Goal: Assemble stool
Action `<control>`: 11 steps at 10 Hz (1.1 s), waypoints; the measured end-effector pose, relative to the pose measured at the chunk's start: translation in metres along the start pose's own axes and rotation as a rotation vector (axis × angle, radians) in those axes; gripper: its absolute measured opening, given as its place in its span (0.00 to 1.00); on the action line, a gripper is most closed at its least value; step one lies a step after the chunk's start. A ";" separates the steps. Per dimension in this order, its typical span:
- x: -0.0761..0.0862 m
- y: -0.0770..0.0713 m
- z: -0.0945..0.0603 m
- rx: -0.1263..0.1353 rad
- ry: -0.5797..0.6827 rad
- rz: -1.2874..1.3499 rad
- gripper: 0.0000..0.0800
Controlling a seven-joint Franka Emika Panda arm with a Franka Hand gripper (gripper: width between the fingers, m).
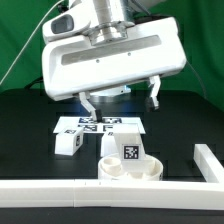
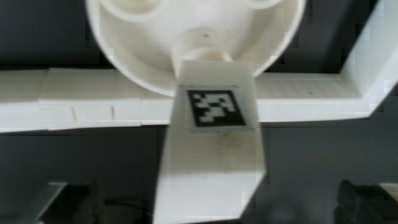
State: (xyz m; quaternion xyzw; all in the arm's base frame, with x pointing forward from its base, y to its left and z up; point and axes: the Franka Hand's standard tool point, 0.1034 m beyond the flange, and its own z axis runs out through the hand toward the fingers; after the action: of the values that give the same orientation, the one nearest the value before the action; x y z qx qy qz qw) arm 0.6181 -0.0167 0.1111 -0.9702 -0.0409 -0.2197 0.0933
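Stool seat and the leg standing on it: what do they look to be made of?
Seat: likely hard moulded plastic, white and matte, judging by its smooth rounded rim and even colour. Leg: apparently the same white plastic, blocky with flat, dull faces. Its tag: probably a printed sticker, flat black-and-white, though paper or film cannot be told.

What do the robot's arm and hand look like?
The arm ends in a big white boxy block with rounded corners, under a shiny grey round joint. Its gripper has two thin fingers below the block. In the wrist view they look dark.
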 end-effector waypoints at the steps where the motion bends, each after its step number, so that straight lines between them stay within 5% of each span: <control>1: 0.003 0.002 -0.004 -0.003 0.002 -0.021 0.81; 3: 0.013 0.007 -0.021 -0.010 0.014 -0.038 0.81; 7: 0.010 0.003 -0.017 0.009 -0.009 -0.009 0.81; 9: 0.013 0.011 -0.025 -0.016 0.010 0.086 0.81; 11: 0.009 -0.008 -0.037 0.050 -0.157 0.175 0.81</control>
State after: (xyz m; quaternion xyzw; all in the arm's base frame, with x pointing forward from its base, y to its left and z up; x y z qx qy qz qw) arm 0.6097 -0.0157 0.1494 -0.9816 0.0315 -0.1330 0.1330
